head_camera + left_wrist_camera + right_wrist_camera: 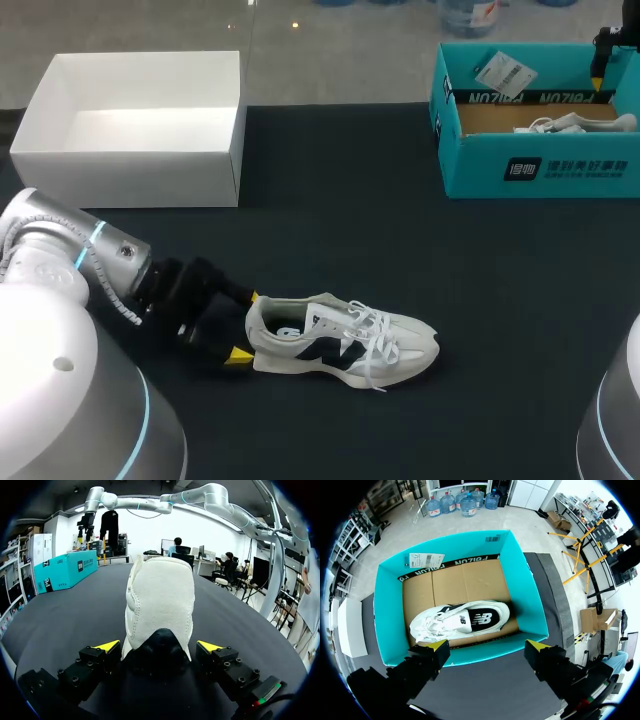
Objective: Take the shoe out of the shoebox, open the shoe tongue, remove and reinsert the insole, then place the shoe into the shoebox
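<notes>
The shoe (340,340) lies on its sole in the lower middle of the head view, toe to the right, well apart from both boxes. Its heel is straddled by the left gripper (158,646), whose fingers stand spread, one on each side and seemingly just clear of it, so nothing is held. The right gripper (491,647) is likewise spread and empty, hung over the teal shoebox (540,165) at the upper right, where a second shoe (462,620) lies. The step in hand is judged to be steadying the heel before the tongue is opened. The fingers are best closed low and square on the heel, so that the shoe is not spun on the table (400,230); the laces should be left free for the other arm.

White lettering is printed on the teal shoebox's front wall and inner rim, a tag (505,72) lies on its flap, and a logo is borne on each shoe's side; none of it is read off. The white box (130,180) at the upper left shows no print.
</notes>
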Motion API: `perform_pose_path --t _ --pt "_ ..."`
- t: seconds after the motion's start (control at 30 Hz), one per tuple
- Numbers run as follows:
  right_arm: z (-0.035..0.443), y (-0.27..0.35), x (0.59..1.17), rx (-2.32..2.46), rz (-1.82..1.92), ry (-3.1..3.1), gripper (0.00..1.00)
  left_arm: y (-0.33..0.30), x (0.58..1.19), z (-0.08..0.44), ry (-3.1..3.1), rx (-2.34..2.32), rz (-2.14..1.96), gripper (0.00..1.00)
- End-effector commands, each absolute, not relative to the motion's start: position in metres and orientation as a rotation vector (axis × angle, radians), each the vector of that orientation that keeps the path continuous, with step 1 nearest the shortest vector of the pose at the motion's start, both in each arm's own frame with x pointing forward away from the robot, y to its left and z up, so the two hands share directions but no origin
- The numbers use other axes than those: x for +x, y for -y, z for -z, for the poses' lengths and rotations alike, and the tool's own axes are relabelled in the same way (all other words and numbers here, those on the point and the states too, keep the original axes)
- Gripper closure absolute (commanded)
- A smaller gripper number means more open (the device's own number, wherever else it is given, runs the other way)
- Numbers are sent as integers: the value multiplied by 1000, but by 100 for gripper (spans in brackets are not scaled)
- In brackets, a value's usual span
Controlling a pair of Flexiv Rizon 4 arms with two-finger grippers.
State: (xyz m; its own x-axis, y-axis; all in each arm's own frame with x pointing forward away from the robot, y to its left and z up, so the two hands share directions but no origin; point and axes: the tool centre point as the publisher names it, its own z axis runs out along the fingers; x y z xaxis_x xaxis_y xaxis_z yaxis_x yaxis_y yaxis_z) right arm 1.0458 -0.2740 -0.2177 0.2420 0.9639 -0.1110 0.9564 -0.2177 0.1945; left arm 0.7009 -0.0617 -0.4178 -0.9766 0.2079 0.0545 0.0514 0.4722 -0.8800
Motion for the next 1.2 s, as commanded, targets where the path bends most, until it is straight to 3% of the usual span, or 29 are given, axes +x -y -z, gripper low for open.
perform_pose_path --t 0.03,0.8,0.83,0.87,1.0,1.03,1.2 --pt "217 274 1046 2292 -50 -1806 0 66 697 419 2561 -226 -1536 0" --pt "217 274 1046 2292 -50 -1806 0 90 692 422 2540 -199 -1583 0" --pt "217 274 1046 2292 -50 -1806 0 90 692 423 2541 -195 -1584 3" --pt "217 274 1046 2292 -50 -1806 0 89 692 424 2542 -187 -1586 16" --pt "217 274 1046 2292 -50 -1806 0 88 691 424 2548 -149 -1597 93" --pt "217 274 1046 2292 -50 -1806 0 88 691 423 2551 -134 -1601 100" --pt "217 274 1046 2292 -50 -1806 0 86 690 413 2564 -82 -1667 100"
